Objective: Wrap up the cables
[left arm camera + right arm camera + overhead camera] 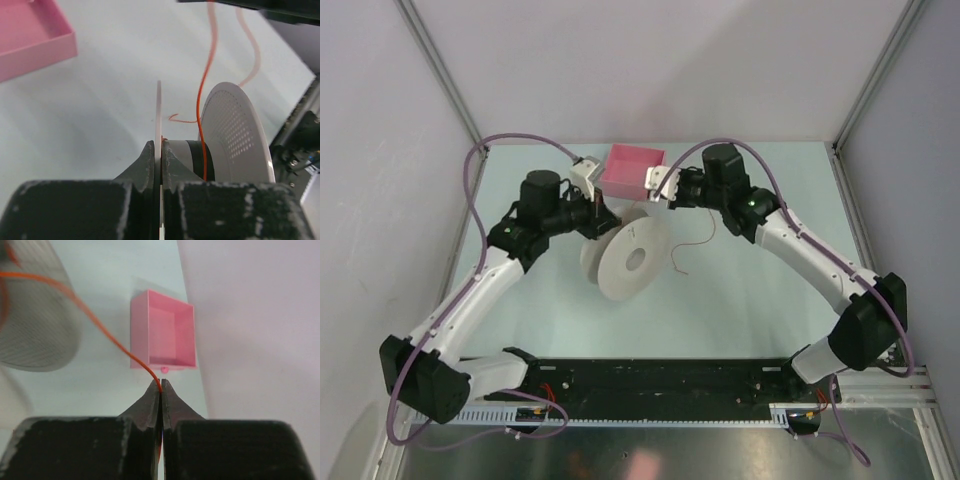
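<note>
Mid-wrap, my left hand [161,150] clamps the spool flange [159,107] while my right hand [161,387] pinches the orange cable [199,105], which I judge must next circle the hub [192,157], kept taut.

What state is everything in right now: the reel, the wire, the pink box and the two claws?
white plastic spool: on its edge, one flange pinched by the left gripper.
thin orange wire: runs from the spool's hub to the right gripper, which pinches it.
pink square plastic box: open on top, looks empty.
left gripper: shut on the spool's flange.
right gripper: shut on the wire.
</note>
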Robot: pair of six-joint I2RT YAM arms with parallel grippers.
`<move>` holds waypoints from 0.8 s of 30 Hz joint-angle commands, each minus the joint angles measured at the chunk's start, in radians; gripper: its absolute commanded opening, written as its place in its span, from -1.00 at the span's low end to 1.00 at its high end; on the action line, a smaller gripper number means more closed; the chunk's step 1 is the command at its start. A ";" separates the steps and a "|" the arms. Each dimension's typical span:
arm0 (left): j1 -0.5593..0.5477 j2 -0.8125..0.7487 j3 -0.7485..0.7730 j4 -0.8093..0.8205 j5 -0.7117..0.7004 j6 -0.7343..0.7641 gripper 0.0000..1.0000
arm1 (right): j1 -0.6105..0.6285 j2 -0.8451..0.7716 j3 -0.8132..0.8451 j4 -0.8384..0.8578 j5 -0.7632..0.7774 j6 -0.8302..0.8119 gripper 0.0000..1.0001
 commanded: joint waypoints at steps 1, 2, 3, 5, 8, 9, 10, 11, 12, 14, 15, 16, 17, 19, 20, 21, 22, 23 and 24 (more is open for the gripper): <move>0.053 -0.079 0.092 0.086 0.250 0.018 -1.00 | -0.090 0.026 0.047 -0.002 -0.078 0.100 -1.00; 0.064 -0.088 0.117 0.087 0.265 0.009 -1.00 | -0.109 0.032 0.047 -0.009 -0.093 0.122 -1.00; 0.078 -0.093 0.144 0.090 0.286 -0.003 -1.00 | -0.123 0.038 0.047 -0.015 -0.107 0.142 -1.00; 0.105 -0.096 0.200 0.100 0.321 -0.043 -1.00 | -0.144 0.052 0.047 -0.026 -0.127 0.183 -1.00; 0.136 -0.084 0.272 0.113 0.332 -0.098 -1.00 | -0.169 0.073 0.047 -0.055 -0.156 0.227 -1.00; 0.146 -0.075 0.297 0.116 0.330 -0.120 -1.00 | -0.178 0.080 0.045 -0.071 -0.167 0.236 -1.00; 0.157 -0.065 0.323 0.120 0.331 -0.144 -1.00 | -0.188 0.090 0.044 -0.086 -0.180 0.246 -1.00; 0.167 -0.054 0.352 0.124 0.332 -0.179 -1.00 | -0.198 0.098 0.043 -0.098 -0.195 0.260 -1.00; 0.177 -0.042 0.377 0.130 0.333 -0.210 -1.00 | -0.206 0.105 0.041 -0.105 -0.209 0.275 -1.00; 0.193 -0.026 0.410 0.145 0.325 -0.252 -1.00 | -0.214 0.113 0.037 -0.111 -0.230 0.303 -0.95; 0.196 -0.023 0.420 0.153 0.313 -0.263 -1.00 | -0.216 0.114 0.035 -0.107 -0.239 0.320 -0.88; 0.199 -0.022 0.430 0.163 0.300 -0.271 -1.00 | -0.217 0.113 0.032 -0.099 -0.248 0.343 -0.80; 0.201 -0.021 0.439 0.172 0.292 -0.277 -1.00 | -0.217 0.111 0.028 -0.090 -0.258 0.366 -0.69; 0.204 -0.018 0.454 0.185 0.279 -0.288 -1.00 | -0.220 0.104 0.018 -0.065 -0.271 0.422 -0.27; 0.206 -0.018 0.460 0.190 0.273 -0.292 -1.00 | -0.224 0.099 0.012 -0.049 -0.277 0.452 -0.02; 0.207 -0.018 0.466 0.193 0.264 -0.295 -1.00 | -0.229 0.092 0.004 -0.032 -0.280 0.482 0.18; 0.208 -0.017 0.473 0.196 0.252 -0.299 -1.00 | -0.234 0.084 -0.005 -0.012 -0.282 0.515 0.33; 0.209 -0.017 0.481 0.199 0.236 -0.307 -1.00 | -0.241 0.075 -0.014 0.005 -0.284 0.550 0.44; 0.211 -0.016 0.490 0.202 0.216 -0.320 -1.00 | -0.247 0.067 -0.023 0.021 -0.286 0.580 0.51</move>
